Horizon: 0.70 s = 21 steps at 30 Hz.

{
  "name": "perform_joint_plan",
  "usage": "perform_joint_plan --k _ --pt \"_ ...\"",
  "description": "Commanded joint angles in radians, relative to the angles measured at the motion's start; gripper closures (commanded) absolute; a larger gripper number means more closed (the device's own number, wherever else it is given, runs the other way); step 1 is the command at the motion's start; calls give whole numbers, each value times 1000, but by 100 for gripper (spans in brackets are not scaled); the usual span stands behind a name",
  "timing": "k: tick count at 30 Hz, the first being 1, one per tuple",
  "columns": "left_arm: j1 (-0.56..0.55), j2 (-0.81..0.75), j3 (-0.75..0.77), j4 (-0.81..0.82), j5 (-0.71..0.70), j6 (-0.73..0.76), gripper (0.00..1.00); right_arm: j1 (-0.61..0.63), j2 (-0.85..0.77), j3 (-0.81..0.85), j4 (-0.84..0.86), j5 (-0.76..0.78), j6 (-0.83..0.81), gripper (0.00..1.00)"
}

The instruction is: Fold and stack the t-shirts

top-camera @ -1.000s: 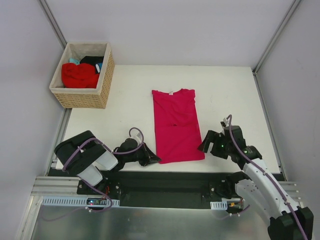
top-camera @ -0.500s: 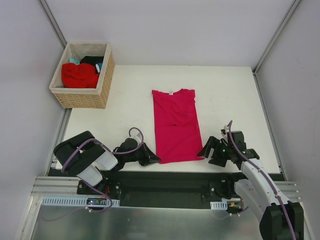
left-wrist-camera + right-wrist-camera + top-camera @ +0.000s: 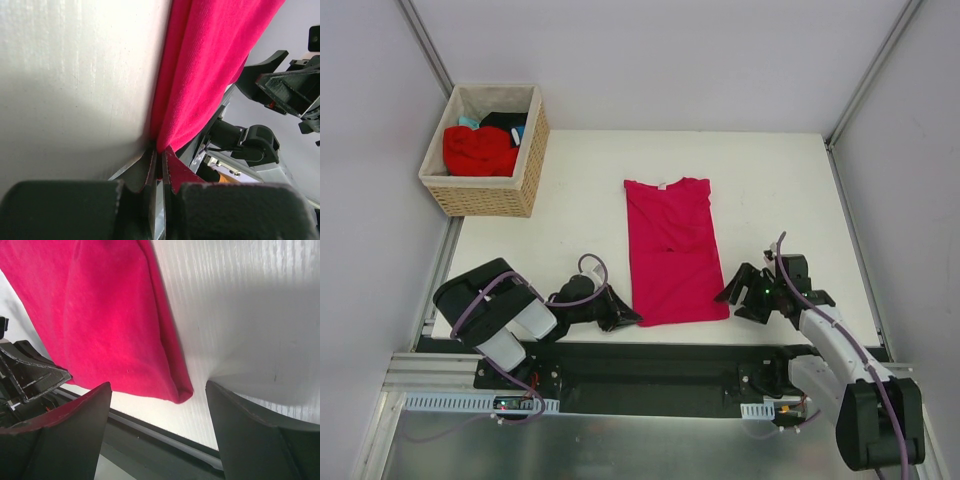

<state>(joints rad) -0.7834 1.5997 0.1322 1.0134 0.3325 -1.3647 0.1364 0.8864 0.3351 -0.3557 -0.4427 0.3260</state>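
Note:
The crimson-pink t-shirt (image 3: 668,255) lies flat in a long narrow fold in the middle of the table, neck label at the far end. My left gripper (image 3: 631,320) lies low at its near left corner; in the left wrist view (image 3: 160,157) the jaws are shut on the shirt's hem (image 3: 200,75). My right gripper (image 3: 731,300) is open at the near right corner. In the right wrist view (image 3: 157,386) its fingers straddle that corner (image 3: 181,392) without touching the cloth.
A wicker basket (image 3: 480,195) stands on the table's far left corner, holding a red shirt (image 3: 478,150) with black (image 3: 506,120) and teal (image 3: 468,123) cloth behind it. The table's near edge (image 3: 700,335) runs just behind both grippers.
My right gripper has come straight down by the shirt's near right corner, its jaws narrowing a little. The left gripper and the shirt have stayed put.

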Motion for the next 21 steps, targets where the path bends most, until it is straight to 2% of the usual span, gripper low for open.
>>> perform_joint_plan --k 1,8,11,21 --pt "21 26 -26 -93 -53 33 100 -17 48 -22 18 44 -15 20" --pt "29 29 -45 -81 -58 24 100 -17 62 -53 38 38 -5 37" --pt "32 39 -48 -65 -56 21 100 -15 63 -68 50 32 5 41" --pt "33 57 -49 -41 -52 16 100 -15 63 -80 64 7 28 46"
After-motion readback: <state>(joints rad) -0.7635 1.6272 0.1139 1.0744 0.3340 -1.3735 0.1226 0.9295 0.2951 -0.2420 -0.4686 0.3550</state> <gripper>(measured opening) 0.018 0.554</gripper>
